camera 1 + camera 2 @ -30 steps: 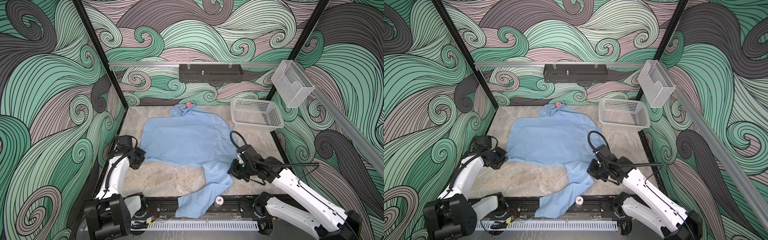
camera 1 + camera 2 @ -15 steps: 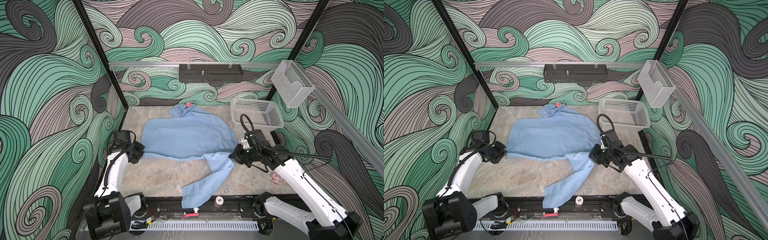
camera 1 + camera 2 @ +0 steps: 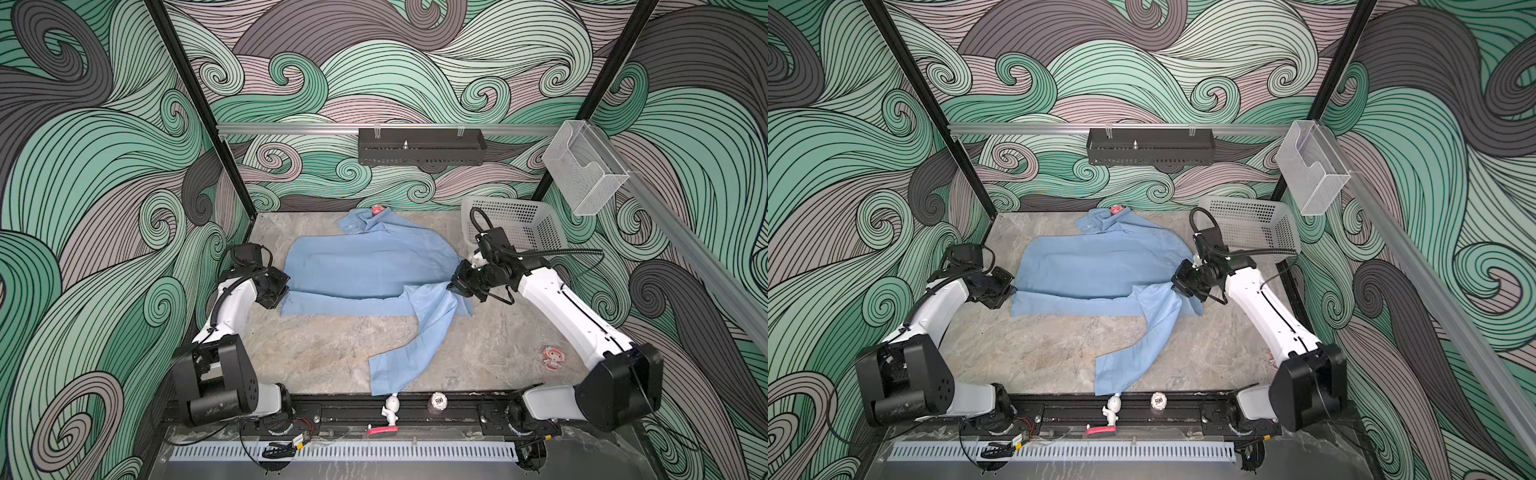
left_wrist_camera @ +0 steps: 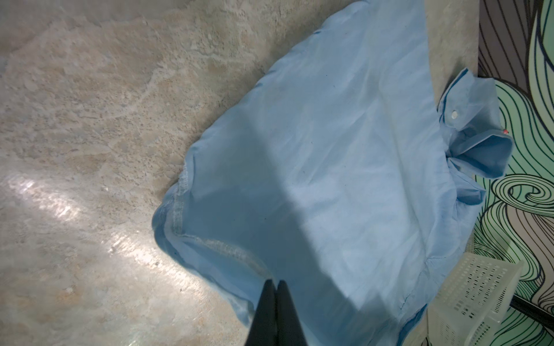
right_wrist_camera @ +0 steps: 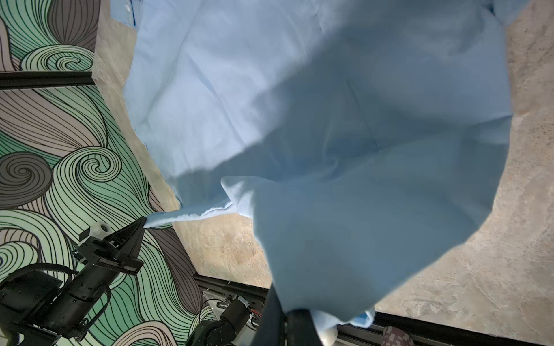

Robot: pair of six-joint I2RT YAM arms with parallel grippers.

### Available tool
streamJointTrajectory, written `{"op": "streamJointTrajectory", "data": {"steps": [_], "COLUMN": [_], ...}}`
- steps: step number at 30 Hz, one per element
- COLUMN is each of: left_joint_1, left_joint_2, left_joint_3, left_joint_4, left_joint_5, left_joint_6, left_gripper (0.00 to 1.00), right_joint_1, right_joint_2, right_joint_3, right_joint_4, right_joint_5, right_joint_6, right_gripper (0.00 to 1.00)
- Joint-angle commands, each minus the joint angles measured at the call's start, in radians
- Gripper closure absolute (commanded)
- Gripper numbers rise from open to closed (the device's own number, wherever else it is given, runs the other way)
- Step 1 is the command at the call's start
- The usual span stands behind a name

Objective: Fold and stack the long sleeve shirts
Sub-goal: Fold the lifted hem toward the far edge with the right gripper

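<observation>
In both top views the left gripper (image 3: 284, 296) (image 3: 1010, 292) is seen at the left centre of the frame, at the left end of the shirt's near edge. Its fingers are pressed together. In the left wrist view they (image 4: 274, 284) are closed on the stitched hem, and in the right wrist view a corner of cloth is seen pinched at this gripper's tip (image 5: 143, 224).

The light blue shirt (image 3: 365, 266) (image 3: 1100, 266) is spread on the stone table (image 3: 316, 353) in the middle of the frame. One sleeve (image 3: 361, 218) is at the upper centre, close to the back wall. The other sleeve (image 3: 415, 340) runs down to the lower centre, and its end lies near the front rail.

At the right centre the right gripper (image 3: 452, 286) (image 3: 1174, 286) is clamped on the right end of the same edge, just beside the white basket (image 3: 536, 232). In the right wrist view the cloth is seen hanging from its closed fingers (image 5: 295, 322).

The held edge is stretched from left to right between the two grippers, so the shirt lies between them and each arm is nearest to its own end. The rest of the body lies toward the top of the frame from this edge. It is judged that the coming move must carry the edge toward the far side of the shirt, with both ends kept level. The loose sleeve may be dragged along and could spoil the fold.
</observation>
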Motion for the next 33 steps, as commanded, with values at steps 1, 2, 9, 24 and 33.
{"op": "streamJointTrajectory", "data": {"steps": [1, 2, 9, 24, 33], "left_joint_1": [0.001, 0.0, -0.018, -0.037, -0.041], "left_joint_2": [0.061, 0.079, 0.179, 0.345, 0.395], "left_joint_3": [0.053, 0.061, 0.128, 0.201, 0.242], "left_joint_4": [0.015, 0.015, 0.024, 0.045, 0.034], "left_joint_5": [-0.01, -0.012, -0.029, -0.093, -0.118], "left_joint_6": [-0.006, -0.006, -0.022, -0.062, -0.054], "left_gripper": [1.0, 1.0, 1.0, 1.0, 1.0], "right_joint_1": [-0.032, -0.039, -0.064, -0.09, -0.098], "right_joint_2": [0.052, 0.072, 0.229, 0.48, 0.55], "right_joint_3": [0.056, 0.07, 0.167, 0.297, 0.356], "right_joint_4": [0.025, 0.027, 0.026, 0.043, 0.046], "right_joint_5": [-0.026, -0.027, -0.043, 0.001, 0.035], "right_joint_6": [-0.048, -0.055, -0.107, -0.165, -0.195], "right_gripper": [1.0, 1.0, 1.0, 1.0, 1.0]}}
